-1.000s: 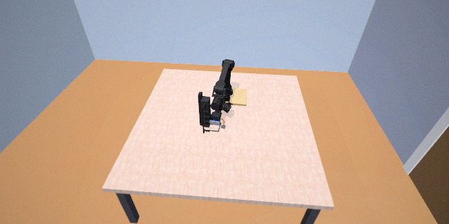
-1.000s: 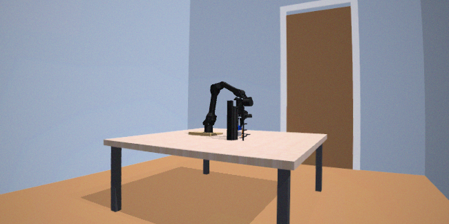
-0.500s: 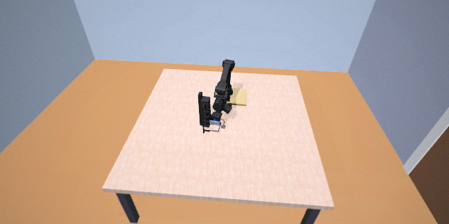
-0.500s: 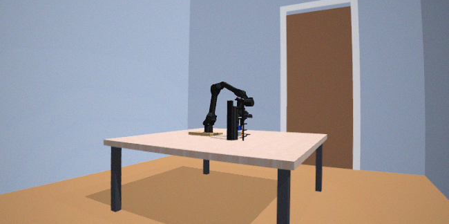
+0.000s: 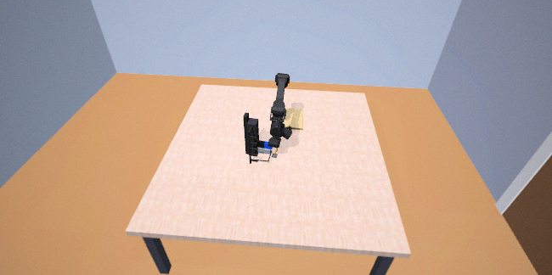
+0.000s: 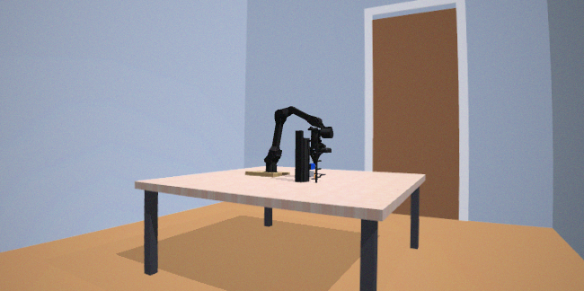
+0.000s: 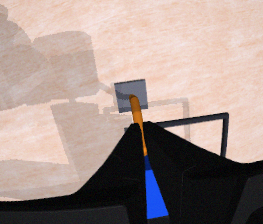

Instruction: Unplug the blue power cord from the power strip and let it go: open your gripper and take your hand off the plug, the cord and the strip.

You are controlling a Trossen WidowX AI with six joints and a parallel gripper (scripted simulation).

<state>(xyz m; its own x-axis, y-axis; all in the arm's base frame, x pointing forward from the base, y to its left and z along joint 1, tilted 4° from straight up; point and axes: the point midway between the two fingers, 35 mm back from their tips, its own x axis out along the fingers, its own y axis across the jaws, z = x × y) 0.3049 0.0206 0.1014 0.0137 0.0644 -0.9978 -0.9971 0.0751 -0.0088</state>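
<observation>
At the desk's middle, low beside the strip: black parallel-jaw gripper (image 5: 274,144) points down, jaws drawn almost together. They are closed and far too narrow to span the plug body; I read no grasp.

Wrist view: only a thin tapering sliver of the blue plug (image 7: 155,197) shows in the slit between the dark fingers. A short orange cord stub (image 7: 138,116) runs from the plug's far end to a small grey square block (image 7: 130,95) lying on the desk. A thin black wire frame (image 7: 204,121) stands just beside the block.

Top view: blue plug sits against the face of the tall black power strip (image 5: 250,132), at its lower end. Whether its prongs are seated, cannot tell. The strip stands upright on end.

Arm rises behind from a flat tan base plate (image 5: 296,119). All rests on the pale wood-grain desk (image 5: 297,202).
</observation>
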